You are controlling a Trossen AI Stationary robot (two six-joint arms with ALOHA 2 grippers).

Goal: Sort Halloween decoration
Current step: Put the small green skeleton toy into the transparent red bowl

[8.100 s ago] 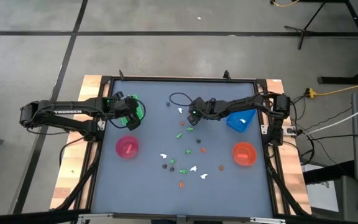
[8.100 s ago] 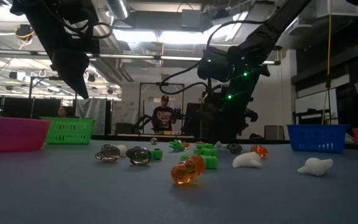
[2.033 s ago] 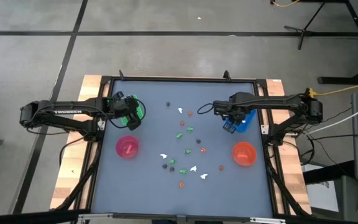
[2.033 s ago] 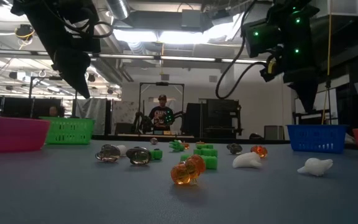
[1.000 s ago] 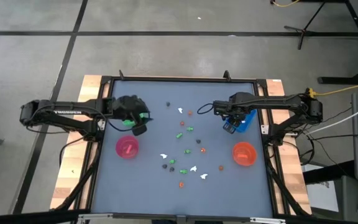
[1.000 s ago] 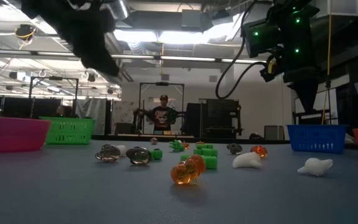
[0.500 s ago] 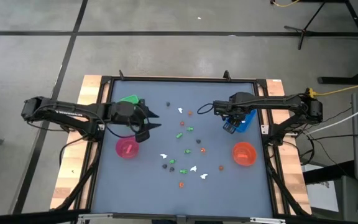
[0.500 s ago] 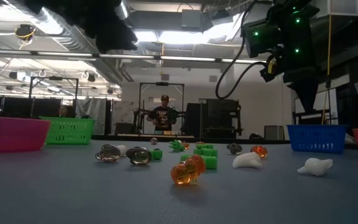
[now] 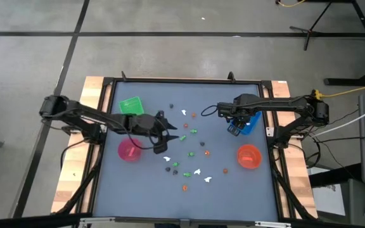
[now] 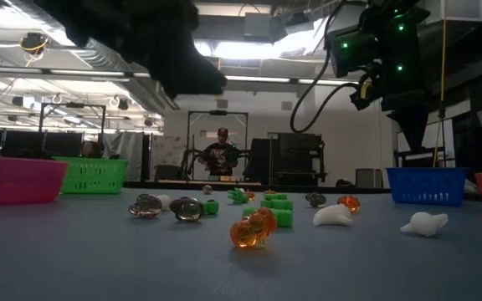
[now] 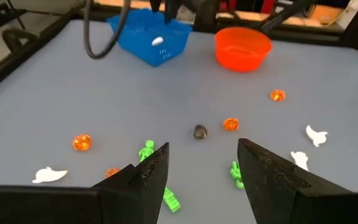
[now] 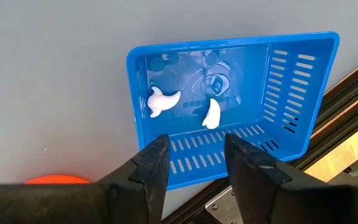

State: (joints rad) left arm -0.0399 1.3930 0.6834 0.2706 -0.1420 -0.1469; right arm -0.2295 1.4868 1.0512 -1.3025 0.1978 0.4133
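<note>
The Halloween decoration is a scatter of tiny white, orange, green and dark figures (image 9: 192,149) lying on the middle of the grey table, also seen in the low view (image 10: 253,227). My left gripper (image 9: 170,138) hangs open above the left side of the scatter, with green figures (image 11: 146,151) and a dark one (image 11: 200,131) just ahead of its fingers (image 11: 201,168). My right gripper (image 9: 233,128) is open and hovers over the blue tray (image 9: 249,121). Two white figures (image 12: 161,101) lie on the floor of that tray (image 12: 229,43).
A green tray (image 9: 130,105) sits at the far left and a pink bowl (image 9: 129,151) at the left, just behind my left gripper. An orange bowl (image 9: 249,156) stands at the right, near the blue tray. A person stands in the room beyond the table (image 10: 219,155).
My left arm has swung away from the green tray, toward the table's right and slightly toward its near edge, reaching out over the scattered figures; the green tray now shows uncovered. The figures have not moved.
</note>
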